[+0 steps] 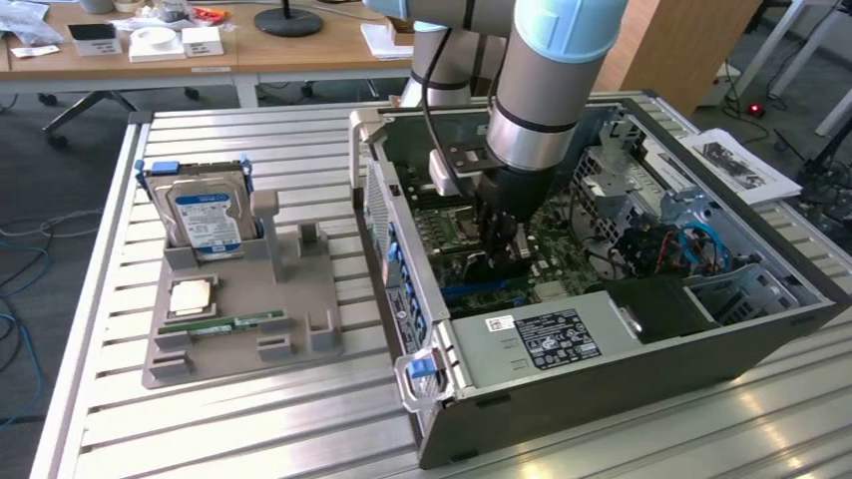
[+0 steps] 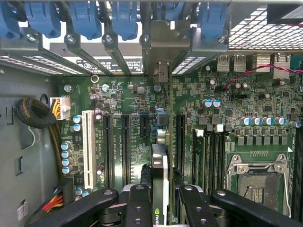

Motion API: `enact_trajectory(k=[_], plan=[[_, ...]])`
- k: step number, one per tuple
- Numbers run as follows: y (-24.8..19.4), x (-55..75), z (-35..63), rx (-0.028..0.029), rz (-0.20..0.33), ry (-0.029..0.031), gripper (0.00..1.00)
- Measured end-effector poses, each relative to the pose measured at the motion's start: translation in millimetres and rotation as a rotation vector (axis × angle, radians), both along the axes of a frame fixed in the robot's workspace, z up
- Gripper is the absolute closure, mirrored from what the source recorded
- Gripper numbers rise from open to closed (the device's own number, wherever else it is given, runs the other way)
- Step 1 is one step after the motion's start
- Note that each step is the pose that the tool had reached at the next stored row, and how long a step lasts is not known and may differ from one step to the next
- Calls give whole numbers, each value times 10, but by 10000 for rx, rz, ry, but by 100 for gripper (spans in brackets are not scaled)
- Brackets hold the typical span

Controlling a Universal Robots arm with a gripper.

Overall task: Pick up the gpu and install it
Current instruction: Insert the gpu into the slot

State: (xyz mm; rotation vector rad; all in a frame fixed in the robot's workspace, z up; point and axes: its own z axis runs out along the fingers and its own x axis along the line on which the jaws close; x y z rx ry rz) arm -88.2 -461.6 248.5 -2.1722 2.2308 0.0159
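Observation:
My gripper point(image 1: 504, 244) reaches down into the open computer case point(image 1: 399, 299), over the green motherboard point(image 2: 236, 104). In the wrist view its black fingers point(image 2: 139, 201) are shut on the gpu point(image 2: 160, 161), which I see edge-on as a thin card with a black cooler. The card stands upright between the long black expansion slots point(image 2: 125, 146). Its silver end bracket point(image 2: 161, 73) points at the rear slot openings under the blue latches point(image 2: 85, 19). Whether the card's edge sits in a slot is hidden.
A grey parts holder point(image 1: 306, 329) on the slatted metal table at the exterior view's left carries a hard drive point(image 1: 207, 215), a memory stick point(image 1: 219, 324) and a processor chip point(image 1: 191, 296). Inside the case are the power supply point(image 1: 560, 339), a processor socket point(image 2: 258, 177) and a cable bundle point(image 2: 35, 116).

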Motion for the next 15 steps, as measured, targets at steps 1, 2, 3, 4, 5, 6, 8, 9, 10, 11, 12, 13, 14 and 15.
enact_trajectory(k=[1, 2, 3, 4, 5, 6, 8, 9, 10, 11, 12, 13, 14, 15], plan=[[0, -1, 0, -1, 0, 0, 73], [-1, -3, 0, -1, -1, -1, 73], [-2, -5, -1, 3, -1, -1, 73], [-3, -7, -2, 3, -1, -2, 73], [-4, -11, -2, 1, 0, -1, 73], [-4, -16, -1, 1, 0, -1, 73], [-5, -23, -2, 1, 1, -1, 73], [-5, -24, -3, 2, 2, -1, 73], [-5, -25, -5, 1, 2, -1, 73], [-5, -27, -10, 2, 1, -2, 73], [-5, -28, -17, 2, 0, -1, 73], [-5, -29, -22, 1, 0, -1, 73], [-5, -30, -28, 1, 1, -1, 73], [-5, -31, -32, 0, 0, -1, 73]])
